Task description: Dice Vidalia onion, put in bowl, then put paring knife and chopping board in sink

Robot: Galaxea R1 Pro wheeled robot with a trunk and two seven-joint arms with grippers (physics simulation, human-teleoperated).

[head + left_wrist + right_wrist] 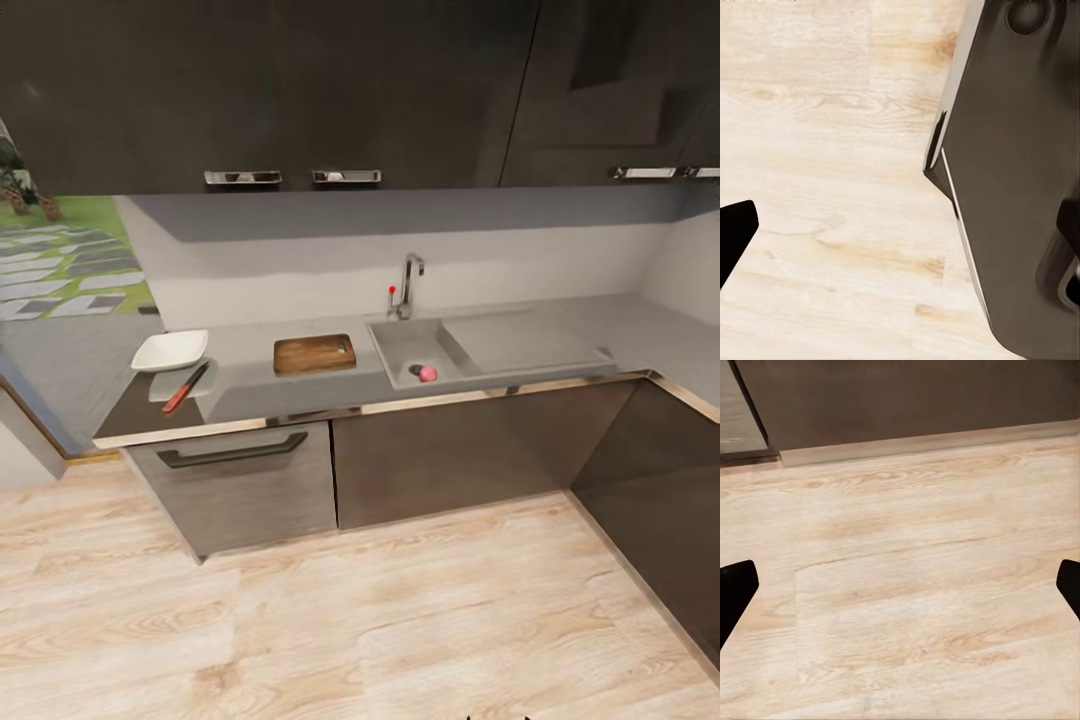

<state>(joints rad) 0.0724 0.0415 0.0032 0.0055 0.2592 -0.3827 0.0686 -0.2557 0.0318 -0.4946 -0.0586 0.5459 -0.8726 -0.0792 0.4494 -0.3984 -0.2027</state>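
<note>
Kitchen ahead of me: a grey bench (560,330) runs under glossy black upper cabinets (300,90), dark lower cabinets (440,460) beneath, pale wood floor (300,620) in front. One Vidalia onion (428,374) sits in the sink (400,345), by the drain. One chopping board (315,354) lies left of the sink, one white bowl (170,350) further left. A slim red-handled knife lies beside the bowl. My right hand (900,592) is spread wide over floor, its fingertips (735,585) cut off. Of my left hand I see two fingertips (733,229), spread wide.
</note>
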